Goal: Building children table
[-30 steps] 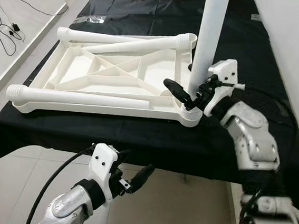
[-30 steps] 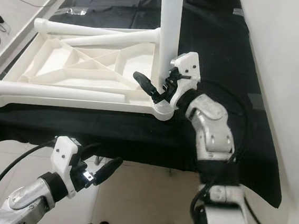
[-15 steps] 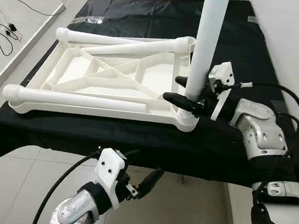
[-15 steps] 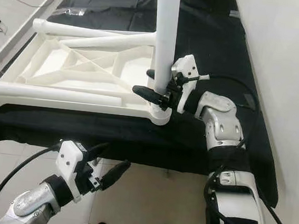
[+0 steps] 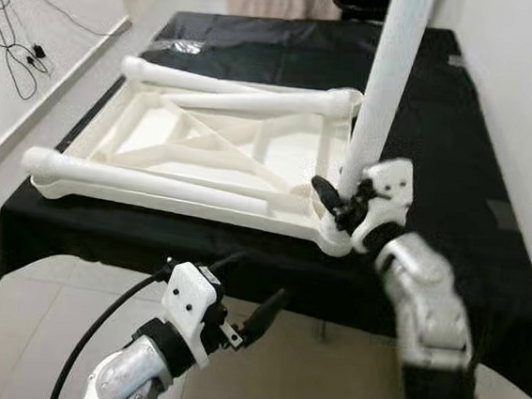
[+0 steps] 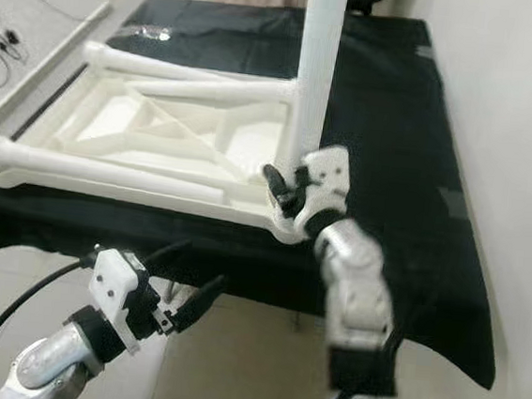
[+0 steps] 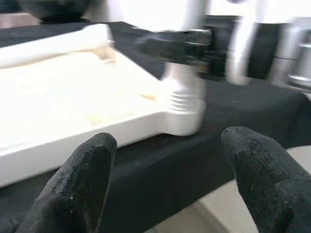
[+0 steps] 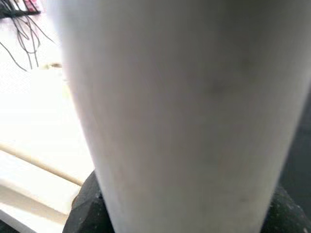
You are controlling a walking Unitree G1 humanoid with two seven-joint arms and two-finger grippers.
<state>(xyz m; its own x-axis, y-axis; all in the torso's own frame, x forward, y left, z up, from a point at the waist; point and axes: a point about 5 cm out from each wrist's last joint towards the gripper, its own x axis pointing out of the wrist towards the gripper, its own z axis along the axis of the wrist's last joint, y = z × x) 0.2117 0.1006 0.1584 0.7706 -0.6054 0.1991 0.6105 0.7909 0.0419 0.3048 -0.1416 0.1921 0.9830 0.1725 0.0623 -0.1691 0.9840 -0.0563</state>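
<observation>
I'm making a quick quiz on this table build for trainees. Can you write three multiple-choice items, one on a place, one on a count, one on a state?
1. Where does the upright leg stand?
A. the tabletop's near right corner
B. its far left corner
C. on the floor

2. How many legs lie flat on the tabletop?
A. one
B. three
C. five

3. The left claw is:
A. open, holding nothing
B. shut on a leg
C. shut on the cloth

Answers: 1 A, the right claw grips it there; 2 B, three lie flat; 3 A, fingers apart in front of the table's near edge.

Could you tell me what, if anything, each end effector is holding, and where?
The right end effector grips the upright table leg near its base; the left end effector holds nothing.
</observation>
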